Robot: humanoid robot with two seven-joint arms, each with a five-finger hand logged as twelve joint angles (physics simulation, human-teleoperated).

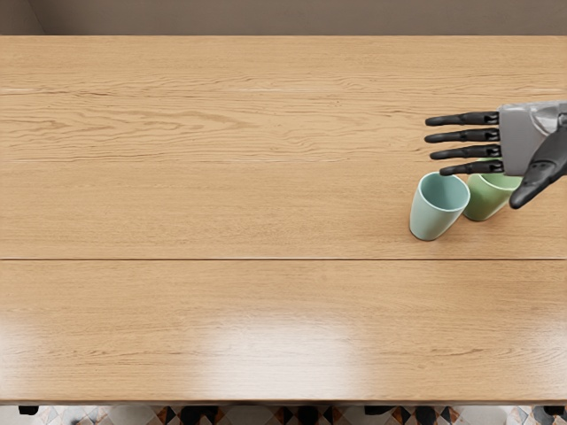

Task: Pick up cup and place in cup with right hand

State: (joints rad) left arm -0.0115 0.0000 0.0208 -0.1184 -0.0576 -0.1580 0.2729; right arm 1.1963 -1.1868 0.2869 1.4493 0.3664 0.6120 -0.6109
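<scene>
The right hand (529, 142) reaches in over the desk (221, 195), its four fingers straight and a little spread, the thumb (542, 168) held away from them; nothing is in its grasp. Two cups stand upright and open-topped near the right side of the desk: the blue cup (431, 218) nearer the middle, the green cup (484, 197) just beside it, partly under the hand. Whether they touch I can't tell, nor which is meant to go into the other.

Either should be light and stiff, with smooth sides that might slip under a loose grip—and perhaps chip if knocked. Both taper towards the base, so the best hold is probably around the upper wall, just under the rim, thumb opposite the fingers, leaving the lower part bare to slide into its mate. The pair sit close; a careless approach could tip one. Nesting has yet to begin.
</scene>
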